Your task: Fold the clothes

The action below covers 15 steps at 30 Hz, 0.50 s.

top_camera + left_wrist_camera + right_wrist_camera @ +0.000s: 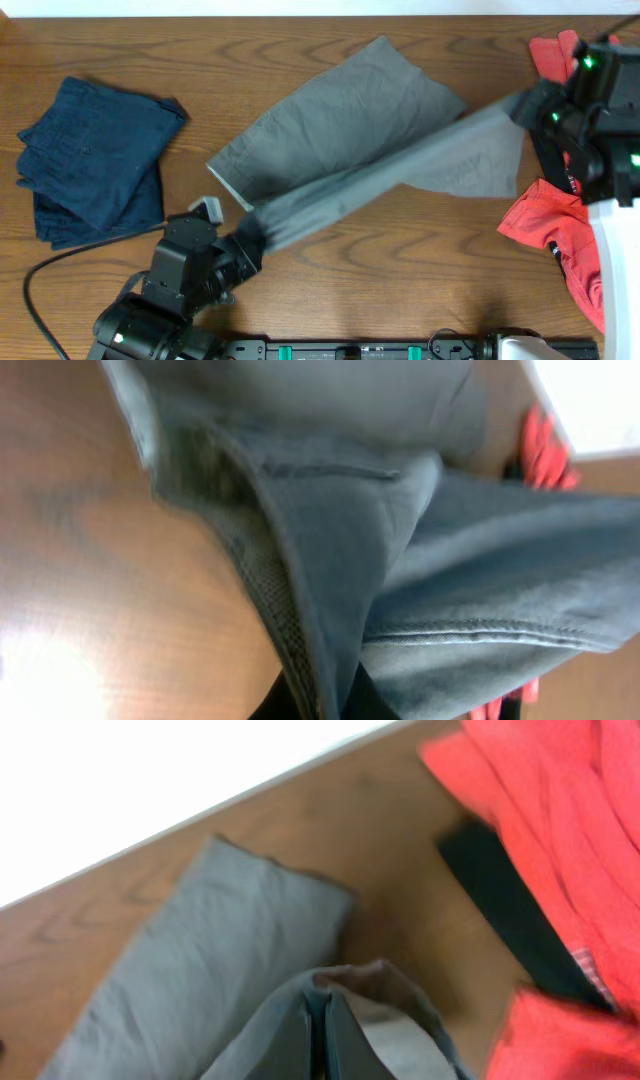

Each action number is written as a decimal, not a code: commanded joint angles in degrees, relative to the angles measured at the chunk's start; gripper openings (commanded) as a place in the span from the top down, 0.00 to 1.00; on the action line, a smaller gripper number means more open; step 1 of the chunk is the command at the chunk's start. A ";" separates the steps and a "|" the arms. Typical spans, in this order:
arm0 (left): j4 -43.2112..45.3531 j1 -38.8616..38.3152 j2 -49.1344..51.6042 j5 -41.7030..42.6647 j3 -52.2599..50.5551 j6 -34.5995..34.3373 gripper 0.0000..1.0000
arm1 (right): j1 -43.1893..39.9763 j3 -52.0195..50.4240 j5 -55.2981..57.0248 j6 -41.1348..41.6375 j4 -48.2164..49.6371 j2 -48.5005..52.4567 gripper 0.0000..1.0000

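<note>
The olive-grey shorts (350, 120) lie across the middle of the table, one part flat, a long fold (400, 165) lifted and stretched between my two grippers. My left gripper (245, 235) is shut on the shorts' lower left end; the left wrist view shows the seamed cloth (420, 590) pinched at the bottom. My right gripper (530, 105) is shut on the shorts' right end; the right wrist view shows the cloth (320, 1020) bunched in the jaws. A folded navy garment (95, 155) lies at the left. Coral-red garments (555, 225) lie at the right, also in the right wrist view (560, 840).
The wooden table (420, 280) has bare wood along the front. A black cable (50, 270) runs at the front left beside my left arm. The table's far edge (250, 790) meets a white surface.
</note>
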 commanded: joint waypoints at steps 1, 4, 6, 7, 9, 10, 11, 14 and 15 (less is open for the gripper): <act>3.06 0.20 0.72 -16.09 0.81 -1.92 0.94 | 1.66 1.86 2.62 -2.93 5.31 3.26 0.99; 4.96 0.20 2.80 -29.35 0.81 -6.73 0.94 | 3.65 1.86 2.82 -3.08 12.50 8.02 0.99; 6.43 0.20 4.98 -36.30 0.79 -8.70 0.94 | 4.83 1.86 2.93 -3.39 17.31 11.50 0.98; 7.52 0.24 6.40 -38.16 0.79 -8.79 0.94 | 5.44 1.86 2.93 -3.39 19.65 13.40 0.98; 9.88 0.52 9.62 -39.04 0.76 -8.74 0.94 | 6.60 1.86 2.82 -3.37 23.61 16.96 0.99; 10.91 0.85 11.37 -39.01 0.76 -8.74 0.94 | 7.23 1.86 2.82 -3.39 25.46 18.84 0.99; 12.07 1.33 13.64 -39.01 0.76 -8.76 0.94 | 7.85 1.86 2.82 -3.37 27.26 20.68 0.99; 16.15 3.78 21.29 -38.95 0.76 -8.79 0.94 | 9.75 1.86 2.82 -3.37 32.17 26.05 0.99; 17.55 4.59 23.52 -38.95 0.76 -8.76 0.94 | 10.38 1.86 2.84 -3.39 33.62 27.76 0.99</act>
